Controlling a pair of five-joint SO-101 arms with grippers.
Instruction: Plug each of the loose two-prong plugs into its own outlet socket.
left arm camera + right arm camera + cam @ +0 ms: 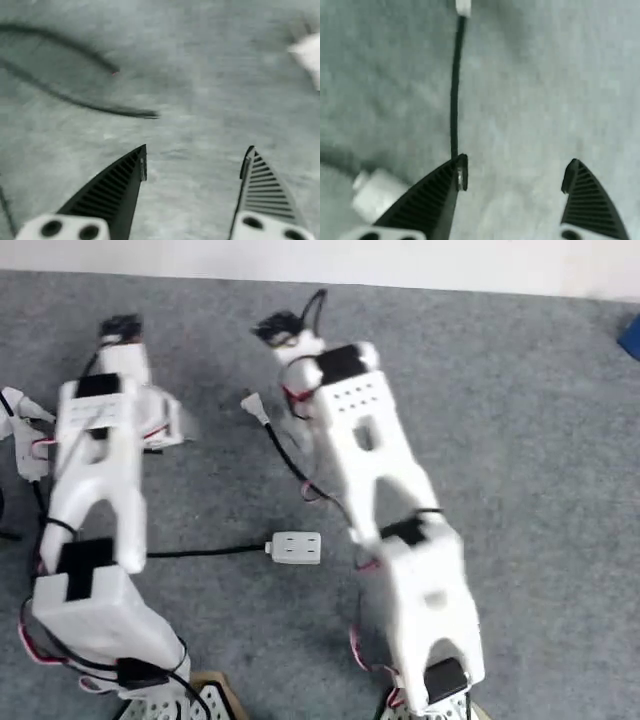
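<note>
Closest to us, the right end effector point(517, 160) gapes wide and empty above a black cord point(454, 90); the plug point(255, 407) lies at the far middle of the desk point(520, 440), apart from the outlet socket point(296, 547), which sits nearer, between the left arm point(95, 470) and right arm point(385, 480). We judge the plug light and rigid, its cord springy, so we would pinch the body behind the prongs. Both arms stretch far, the left end effector point(196, 148) equally wide, empty.

Probably a robotics lab or test bench: two white robot arms point(95, 470) point(385, 470) with exposed wiring stand at the near edge of a table point(530, 440) covered in grey felt-like matting, with a pale wall point(300, 258) behind.
</note>
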